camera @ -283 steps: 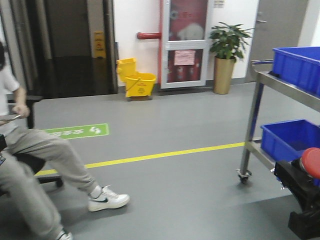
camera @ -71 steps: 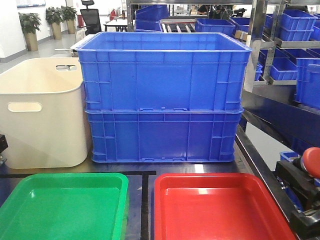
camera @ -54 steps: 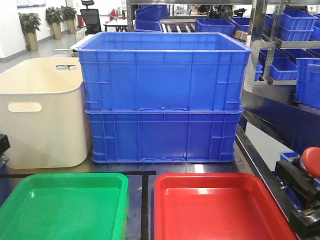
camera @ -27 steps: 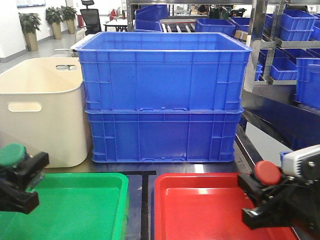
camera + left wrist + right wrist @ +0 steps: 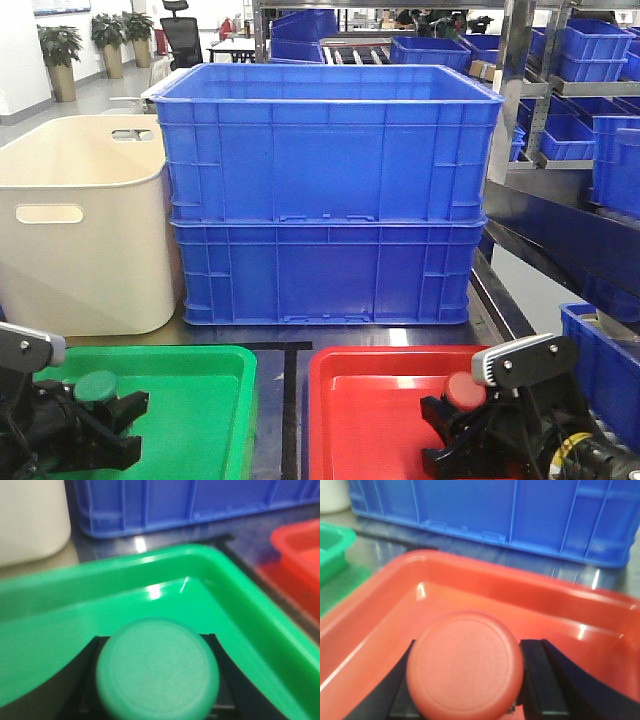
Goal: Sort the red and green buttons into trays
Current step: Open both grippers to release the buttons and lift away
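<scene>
A green-capped button (image 5: 97,386) (image 5: 157,669) sits between the black fingers of my left gripper (image 5: 100,420) (image 5: 157,680), which is shut on it over the green tray (image 5: 190,400) (image 5: 240,595). My right gripper (image 5: 462,425) (image 5: 465,675) is shut on a red-capped button (image 5: 461,389) (image 5: 465,665), held over the red tray (image 5: 380,400) (image 5: 470,580). Both caps face the wrist cameras and hide the buttons' bases. The two trays lie side by side at the table's front, green left and red right.
Two stacked blue crates (image 5: 325,190) stand right behind the trays, and a cream tub (image 5: 85,220) with handle slots is behind the green tray. Shelving with more blue crates (image 5: 590,110) runs along the right. A dark gap (image 5: 285,400) separates the trays.
Both grippers have come down and inward with their buttons: the green one now low over the green tray, the red one low over the red tray. Much earlier the base faced a hallway.
</scene>
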You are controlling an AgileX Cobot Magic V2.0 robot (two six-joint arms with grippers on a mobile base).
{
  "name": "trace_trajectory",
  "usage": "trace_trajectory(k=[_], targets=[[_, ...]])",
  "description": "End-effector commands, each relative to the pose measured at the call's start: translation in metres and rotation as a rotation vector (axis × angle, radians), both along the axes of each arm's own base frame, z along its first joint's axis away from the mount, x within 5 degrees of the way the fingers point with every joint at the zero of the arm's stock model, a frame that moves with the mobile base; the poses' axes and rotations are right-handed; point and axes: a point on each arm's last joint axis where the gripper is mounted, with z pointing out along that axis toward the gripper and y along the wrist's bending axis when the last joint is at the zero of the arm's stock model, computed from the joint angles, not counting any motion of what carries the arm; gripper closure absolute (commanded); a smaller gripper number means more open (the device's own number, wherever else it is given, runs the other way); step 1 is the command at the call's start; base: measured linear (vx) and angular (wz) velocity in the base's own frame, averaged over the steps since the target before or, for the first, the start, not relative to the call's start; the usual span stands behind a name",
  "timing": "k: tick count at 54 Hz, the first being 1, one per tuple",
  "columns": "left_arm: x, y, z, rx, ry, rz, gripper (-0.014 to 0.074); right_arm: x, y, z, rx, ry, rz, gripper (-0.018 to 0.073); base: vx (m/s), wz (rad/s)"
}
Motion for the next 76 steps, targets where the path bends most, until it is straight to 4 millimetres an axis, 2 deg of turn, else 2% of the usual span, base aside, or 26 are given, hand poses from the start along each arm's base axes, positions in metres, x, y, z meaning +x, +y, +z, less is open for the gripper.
trace_trajectory(k=[1,9,16,30,40,50,61,69,76], targets=[[0.007,-0.005,0.013,-0.062,-0.062,-0.024,0.0573,0.008,0.005,0.022,0.064,-0.132,0.021,0.054,0.0,0.0],[0.011,-0.006,0.004,-0.057,-0.031,-0.022,0.0519,0.01,0.006,0.015,0.097,-0.091,0.005,0.0489,0.0,0.0],[0.011,-0.006,0.003,-0.057,-0.029,-0.023,0.042,0.012,0.006,0.01,0.102,-0.072,0.001,0.0399,0.0,0.0],[0.01,-0.006,0.005,-0.061,-0.036,-0.027,0.0106,0.014,0.007,0.005,0.096,-0.054,0.001,0.0099,0.0,0.0],[0.009,-0.007,0.01,-0.07,-0.06,-0.034,-0.002,0.013,0.006,0.008,0.099,-0.064,0.001,-0.0061,0.0,0.0],[0.002,-0.006,0.025,-0.078,-0.111,-0.035,-0.0016,0.007,0.005,0.022,0.113,-0.11,0.003,-0.0073,0.0,0.0],[-0.016,-0.001,0.057,-0.085,-0.216,-0.024,-0.0003,-0.009,0.0,0.056,0.147,-0.221,0.007,-0.0029,0.0,0.0],[-0.036,0.005,0.083,-0.083,-0.3,0.001,0.0004,-0.029,-0.007,0.085,0.169,-0.304,0.002,-0.0014,0.0,0.0],[-0.068,0.011,0.119,-0.109,-0.451,0.001,0.0011,-0.06,-0.021,0.109,0.17,-0.306,-0.041,-0.0014,0.0,0.0]])
